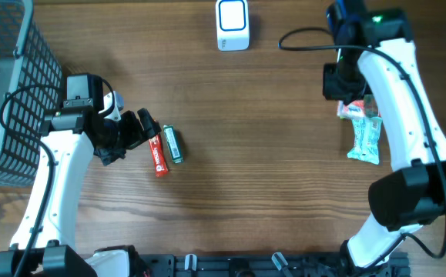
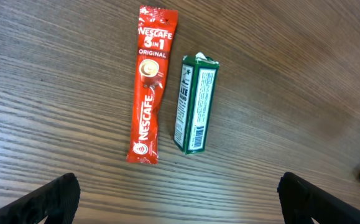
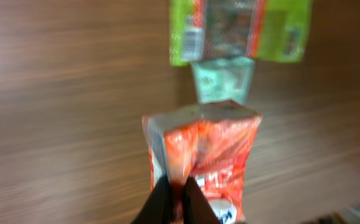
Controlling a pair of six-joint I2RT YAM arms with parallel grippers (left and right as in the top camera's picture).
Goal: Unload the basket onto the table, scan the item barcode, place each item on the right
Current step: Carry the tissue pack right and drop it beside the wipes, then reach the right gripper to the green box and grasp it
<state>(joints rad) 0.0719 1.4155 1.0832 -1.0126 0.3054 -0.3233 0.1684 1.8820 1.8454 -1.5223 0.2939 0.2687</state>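
Note:
My right gripper (image 3: pixel 176 200) is shut on the edge of an orange-red snack packet (image 3: pixel 212 155), which hangs above the table; in the overhead view this packet (image 1: pixel 355 110) shows just below the right gripper (image 1: pixel 344 98). The white barcode scanner (image 1: pixel 232 25) stands at the far middle of the table. My left gripper (image 2: pixel 180 202) is open, its fingertips (image 2: pixel 54 200) wide apart just short of a red Nescafe sachet (image 2: pixel 148 87) and a green box (image 2: pixel 194 106) that lie side by side. From overhead the left gripper (image 1: pixel 139 129) sits beside the sachet (image 1: pixel 158 156).
A teal packet (image 1: pixel 365 140) lies under the right arm, seen from the wrist as a teal packet (image 3: pixel 223 78) with a green packet (image 3: pixel 242 28) beyond it. A dark mesh basket (image 1: pixel 7 92) stands at the left edge.

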